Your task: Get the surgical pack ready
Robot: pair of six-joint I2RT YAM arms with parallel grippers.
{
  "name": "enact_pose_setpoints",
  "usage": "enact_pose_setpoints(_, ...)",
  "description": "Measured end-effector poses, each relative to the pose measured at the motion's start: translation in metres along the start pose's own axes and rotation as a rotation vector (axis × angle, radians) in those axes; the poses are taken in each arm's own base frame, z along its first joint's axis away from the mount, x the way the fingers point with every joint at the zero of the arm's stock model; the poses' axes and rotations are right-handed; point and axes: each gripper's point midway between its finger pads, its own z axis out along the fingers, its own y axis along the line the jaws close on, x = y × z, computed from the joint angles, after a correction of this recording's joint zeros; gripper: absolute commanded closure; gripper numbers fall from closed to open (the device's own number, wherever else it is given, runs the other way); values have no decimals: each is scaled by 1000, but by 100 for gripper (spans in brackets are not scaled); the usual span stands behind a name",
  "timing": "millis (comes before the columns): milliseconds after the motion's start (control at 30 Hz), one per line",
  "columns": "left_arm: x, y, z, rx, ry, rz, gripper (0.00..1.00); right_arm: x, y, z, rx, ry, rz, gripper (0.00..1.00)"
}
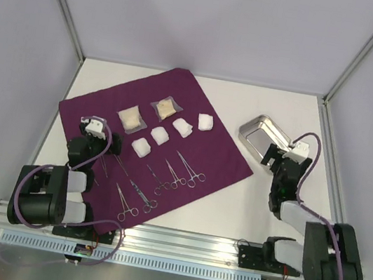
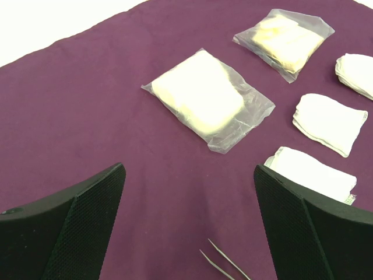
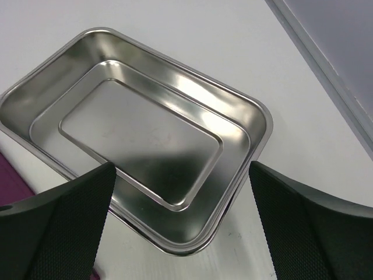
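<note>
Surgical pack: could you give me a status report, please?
Left gripper open above the cloth. Right gripper open above the empty tray. Forceps, gauze pads, packets on cloth; tray beside it. Nothing obstructing.

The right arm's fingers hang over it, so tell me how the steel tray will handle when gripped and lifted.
The steel tray looks rigid, so it should keep its shape. Its polished, mirror-like walls may slip between the fingers. Gripped by one rim, the wide shallow pan will probably tilt.
</note>
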Motion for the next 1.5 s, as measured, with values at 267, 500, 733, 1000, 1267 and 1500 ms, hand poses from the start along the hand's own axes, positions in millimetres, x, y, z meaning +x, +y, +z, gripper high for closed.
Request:
enact_pose_setpoints(267, -7, -5, 4, 29, -3, 11, 0, -129, 32, -12, -120, -64, 189, 40)
enact_pose_setpoints(500, -120, 10, 24, 15, 30, 56, 5, -131, 128, -58, -404, 205, 115, 48)
enact_pose_setpoints(733, -202, -5, -22, 95, 192, 167, 13, -52, 186, -118, -554, 583, -146, 78)
enact_pose_setpoints(1000, -82, -6, -112, 75, 727, 144, 15, 25, 225, -176, -694, 852, -398, 65)
enact_pose_setpoints(1267, -92, 1, -136, -4, 707, 189, 14, 39, 277, -158, -785, 894, -482, 56)
enact_pose_setpoints(1500, -90, 2, -135, -5, 722, 183, 14, 73, 293, -141, -792, 952, -594, 76)
